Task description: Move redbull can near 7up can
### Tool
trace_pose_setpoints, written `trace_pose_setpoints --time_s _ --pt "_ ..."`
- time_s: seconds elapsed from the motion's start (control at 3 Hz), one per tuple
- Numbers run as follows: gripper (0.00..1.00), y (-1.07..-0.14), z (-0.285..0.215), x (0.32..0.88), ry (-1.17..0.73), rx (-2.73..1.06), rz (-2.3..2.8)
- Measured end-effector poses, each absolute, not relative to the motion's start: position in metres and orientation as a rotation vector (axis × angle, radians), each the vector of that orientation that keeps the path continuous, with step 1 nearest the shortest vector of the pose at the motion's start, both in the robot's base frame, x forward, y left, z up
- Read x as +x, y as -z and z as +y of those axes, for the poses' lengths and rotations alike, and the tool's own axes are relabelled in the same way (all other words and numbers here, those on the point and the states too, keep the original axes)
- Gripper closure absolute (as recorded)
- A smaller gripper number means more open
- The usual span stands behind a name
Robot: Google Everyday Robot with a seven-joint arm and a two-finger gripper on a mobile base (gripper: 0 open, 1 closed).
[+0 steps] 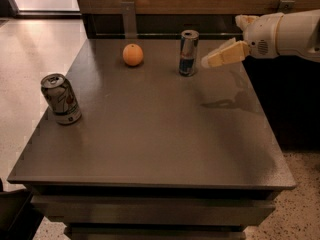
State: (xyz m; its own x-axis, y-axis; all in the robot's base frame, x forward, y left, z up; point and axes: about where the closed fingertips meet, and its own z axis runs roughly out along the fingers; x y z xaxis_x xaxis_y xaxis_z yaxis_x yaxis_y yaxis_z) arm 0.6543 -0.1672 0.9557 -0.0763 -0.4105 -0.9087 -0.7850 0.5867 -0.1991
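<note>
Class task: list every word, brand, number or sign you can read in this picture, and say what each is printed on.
No text can be read.
redbull can: blue panels and a red mark; lettering too blurred to read.
7up can: green and red markings; no legible word.
orange, table, and gripper just right of the redbull can: no text.

— Looking for the redbull can [188, 53]?
— Stands upright near the far edge of the table [165, 134], right of an orange [133, 55], apart from it.
— And the 7up can [61, 99]?
— Sits upright by the left edge, well apart from both.
— And the gripper [215, 59]?
— Hovers above the table, just right of the redbull can, pointing at its lower half. Casts a shadow on the tabletop below.
</note>
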Motion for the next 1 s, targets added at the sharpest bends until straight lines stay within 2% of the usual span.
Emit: trace_pose_setpoints --time_s 1.0 --pt "0.0 -0.915 -0.14 0.723 -0.584 -0.923 1.598"
